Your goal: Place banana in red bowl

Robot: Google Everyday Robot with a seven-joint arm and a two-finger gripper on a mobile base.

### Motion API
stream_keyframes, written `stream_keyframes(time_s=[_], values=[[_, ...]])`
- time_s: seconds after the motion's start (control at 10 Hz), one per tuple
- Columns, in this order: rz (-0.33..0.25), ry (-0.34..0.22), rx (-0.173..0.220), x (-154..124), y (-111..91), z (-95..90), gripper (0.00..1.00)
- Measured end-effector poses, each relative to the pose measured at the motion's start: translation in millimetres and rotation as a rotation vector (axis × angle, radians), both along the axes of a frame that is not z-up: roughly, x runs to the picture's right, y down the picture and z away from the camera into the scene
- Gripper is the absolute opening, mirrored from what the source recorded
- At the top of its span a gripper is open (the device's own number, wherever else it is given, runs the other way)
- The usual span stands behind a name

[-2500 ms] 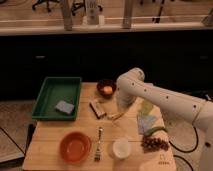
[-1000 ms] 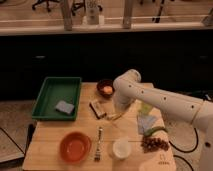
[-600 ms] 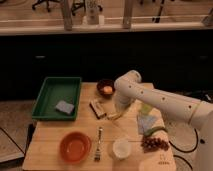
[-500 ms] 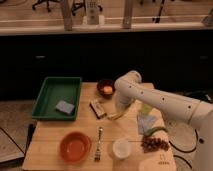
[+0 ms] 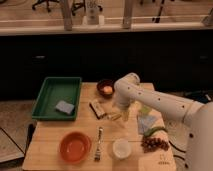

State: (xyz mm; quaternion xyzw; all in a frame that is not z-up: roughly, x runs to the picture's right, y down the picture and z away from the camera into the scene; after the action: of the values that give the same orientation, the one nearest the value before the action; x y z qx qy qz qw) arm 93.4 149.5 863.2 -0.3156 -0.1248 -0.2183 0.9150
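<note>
**Gripper down at the banana; pick-up not yet made, bowl empty**

Observed: the arm reaches in from the 3 o'clock side of the wooden table (image 5: 50, 132) and bends down near its centre. The gripper (image 5: 122, 114) is low over the surface, at or touching the banana (image 5: 115, 116), which lies on the table just at 9 o'clock of it. The gripper is open, not clamped on the fruit.

The red bowl (image 5: 75, 147) sits at roughly 8 o'clock from the gripper, well apart, with nothing in it. A fork (image 5: 99, 142) lies between bowl and white cup (image 5: 121, 148). A snack bar (image 5: 97, 108) rests just at 9 o'clock of the banana.

Assessment: the step in hand is the grasp; the transfer is not yet begun.

Next move calls for a secure hold, a lift clear of the snack bar and fork, travel toward 8 o'clock, then release over the bowl's middle.
</note>
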Motion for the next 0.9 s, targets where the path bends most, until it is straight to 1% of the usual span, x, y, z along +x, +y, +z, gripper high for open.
stream_keyframes(time_s=[0.2, 0.3, 0.4, 0.6, 0.8, 0.9], values=[[0.012, 0.009, -0.028, 6, 10, 13.1, 0.78], [0.018, 0.013, -0.038, 9, 14, 17.0, 0.72], [0.026, 0.022, -0.051, 15, 19, 22.1, 0.59], [0.031, 0.034, -0.06, 21, 21, 22.9, 0.41], [0.034, 0.042, -0.054, 21, 17, 17.4, 0.18], [0.036, 0.046, -0.05, 21, 15, 14.2, 0.09]])
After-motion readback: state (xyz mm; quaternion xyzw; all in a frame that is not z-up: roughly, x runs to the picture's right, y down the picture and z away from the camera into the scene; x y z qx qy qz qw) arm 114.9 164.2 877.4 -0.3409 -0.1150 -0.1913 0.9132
